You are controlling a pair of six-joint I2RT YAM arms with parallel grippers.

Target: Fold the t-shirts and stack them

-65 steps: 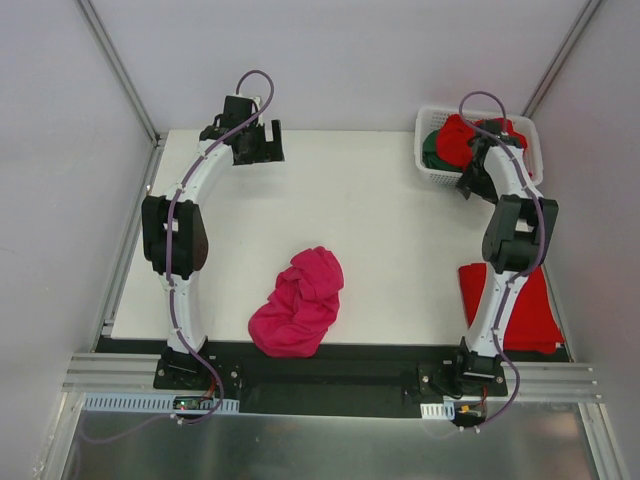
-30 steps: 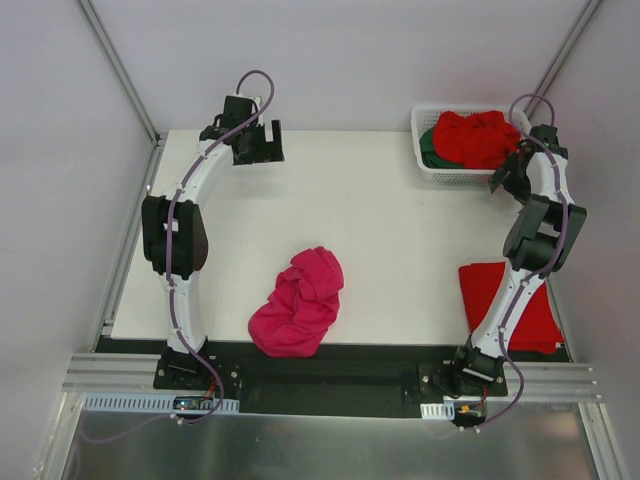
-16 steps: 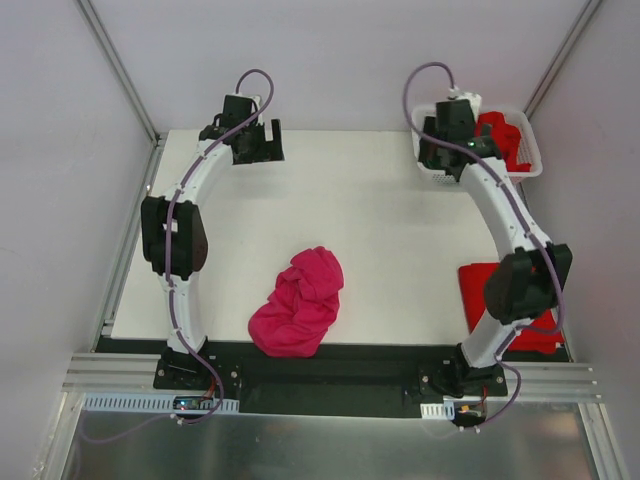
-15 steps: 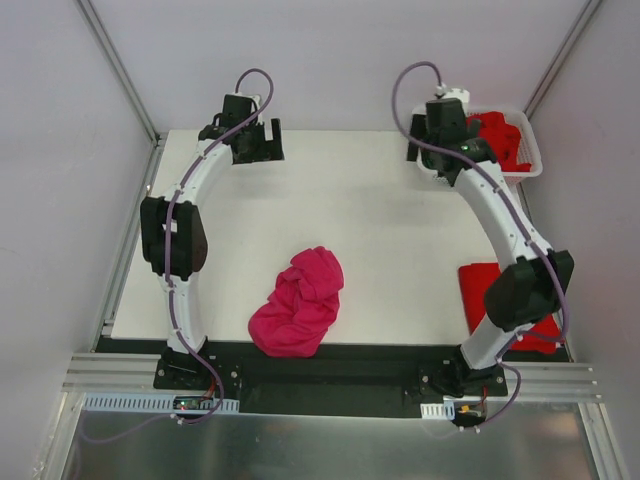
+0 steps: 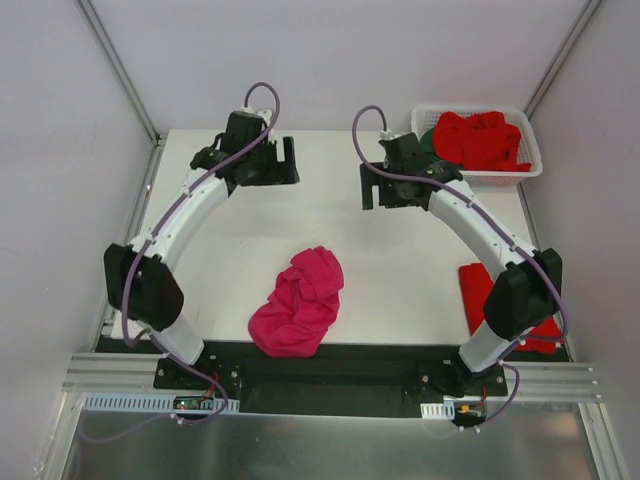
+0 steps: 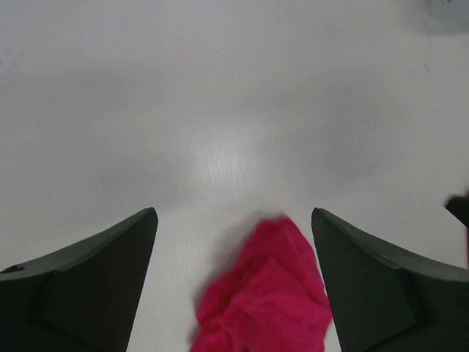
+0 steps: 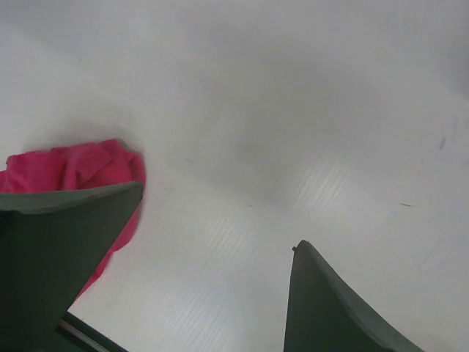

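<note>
Magenta-pink t-shirt point(image 5: 298, 303) lies crumpled at the middle of the desk's near edge. The empty right gripper point(image 7: 218, 216) has left the far-right corner basket point(image 5: 530, 170); both claws (left gripper point(image 6: 233, 213) too) gape open, probably heading for it.

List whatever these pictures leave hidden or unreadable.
Dark green shirt, top view: only a sliver shows past the red shirts in the basket; how many red ones is unclear.
Folded red shirt, top view: the right arm covers its middle.
Pink shirt: left wrist view cuts it at the bottom edge; in the right wrist view a finger hides most.
</note>
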